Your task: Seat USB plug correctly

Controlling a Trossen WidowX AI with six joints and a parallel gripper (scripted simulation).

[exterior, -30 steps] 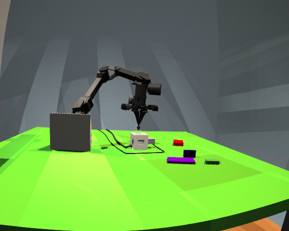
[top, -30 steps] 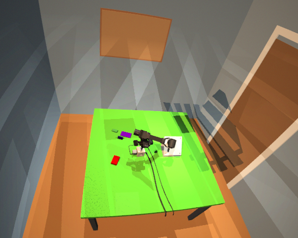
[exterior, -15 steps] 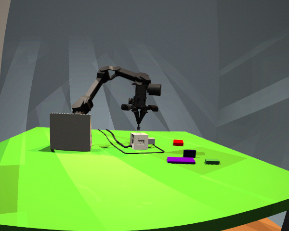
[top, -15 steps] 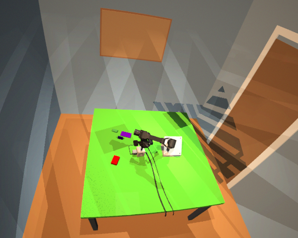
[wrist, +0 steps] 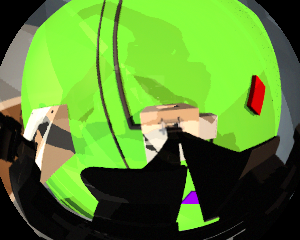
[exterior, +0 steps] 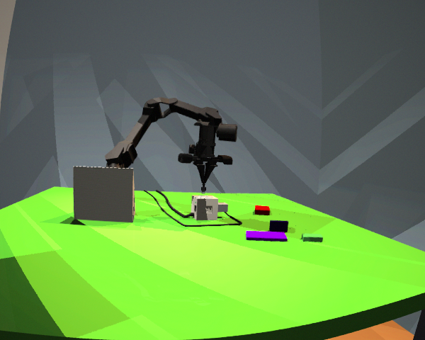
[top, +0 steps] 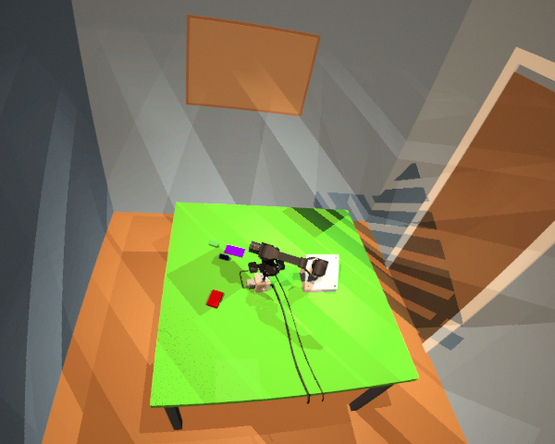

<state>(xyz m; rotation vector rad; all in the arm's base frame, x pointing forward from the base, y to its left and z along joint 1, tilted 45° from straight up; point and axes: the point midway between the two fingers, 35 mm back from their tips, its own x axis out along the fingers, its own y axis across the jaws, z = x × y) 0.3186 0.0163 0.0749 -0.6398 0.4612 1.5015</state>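
In the exterior view, the near part of the green table (exterior: 212,289) carries nothing but patches of light and shade. Farther in, on the right, lies a flat purple slab (exterior: 265,235) with a small teal block (exterior: 312,237) to its right and a dark navy block (exterior: 278,225) just behind it. A red block (exterior: 262,210) sits beyond those, nearer the middle.

At mid-table stands the pale power cube (exterior: 205,207), with a grey stub sticking out of its right side. Two black cables (exterior: 168,207) run along the table top from the cube, one looping round its near side; from above they trail off over the table's near edge. To the left of the cube, well apart from it, a grey box (exterior: 103,193) stands upright with the arm's base on top of it.

The arm (exterior: 161,113) rises from the top of that box, bends over and points straight down. The claw (exterior: 203,188) hangs directly above the cube, apart from its top face. Its fingers (exterior: 204,171) are pressed nearly together into a narrow point, pinching a small dark thing at the tip, which appears to be the USB plug (exterior: 203,190), lifted out of the socket. It is too small to tell which way round it faces.

From the wrist, the dark fingers cover the lower part of the view, with the cube's top just beyond them, the cables running away at the upper left and the red block at the right.

Behind the table is a grey wall.
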